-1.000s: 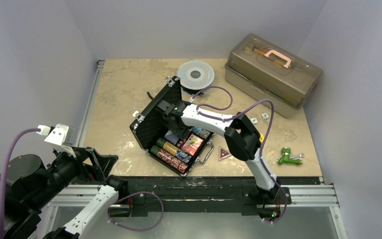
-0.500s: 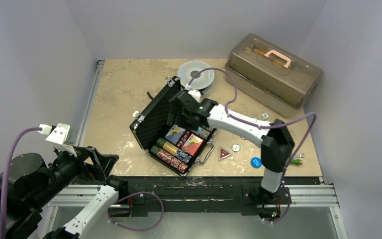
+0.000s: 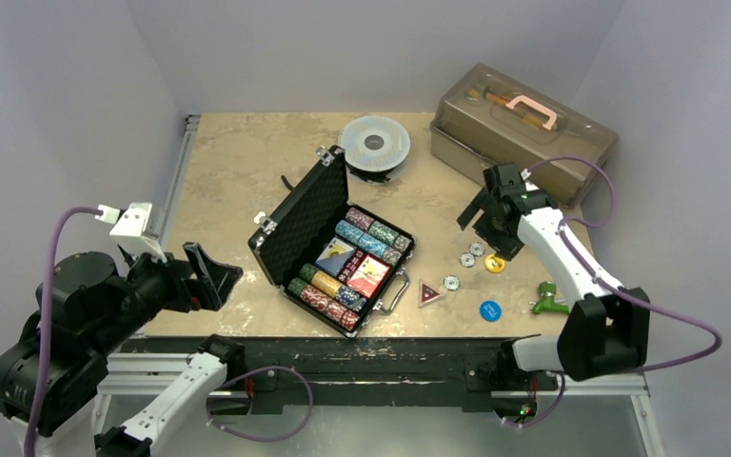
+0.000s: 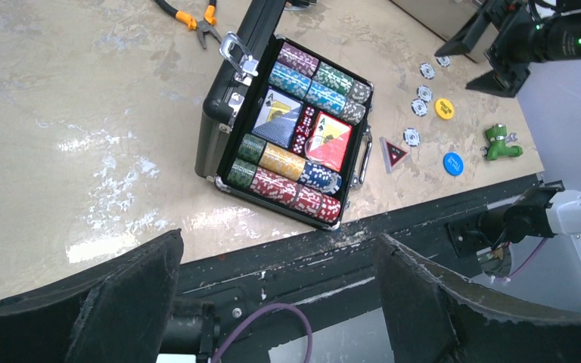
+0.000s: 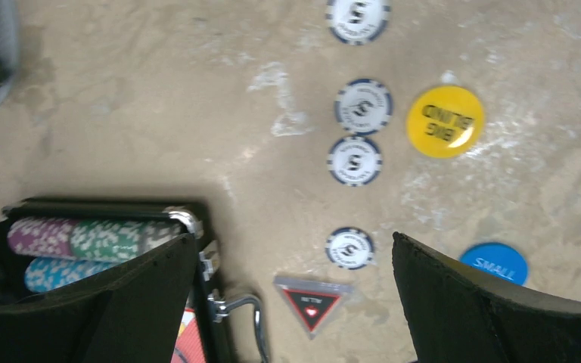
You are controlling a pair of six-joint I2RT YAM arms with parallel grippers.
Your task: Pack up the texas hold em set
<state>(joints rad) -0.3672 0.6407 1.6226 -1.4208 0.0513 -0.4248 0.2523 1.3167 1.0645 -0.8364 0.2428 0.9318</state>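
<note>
Three pale lavender walls (image 3: 362,48), beige tabletop (image 3: 238,171)

black ribbed case (image 3: 300,224) with purple, green, teal, yellow, blue and red speckled chips (image 3: 366,238). loose chips (image 5: 363,106) white, edged dark blue. yellow disc (image 3: 493,264), blue disc (image 3: 490,309), mottled beige table (image 3: 238,162).

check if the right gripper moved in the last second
Yes. The right gripper swung right, off the open briefcase and over to the loose chips in front of the toolbox.
</note>
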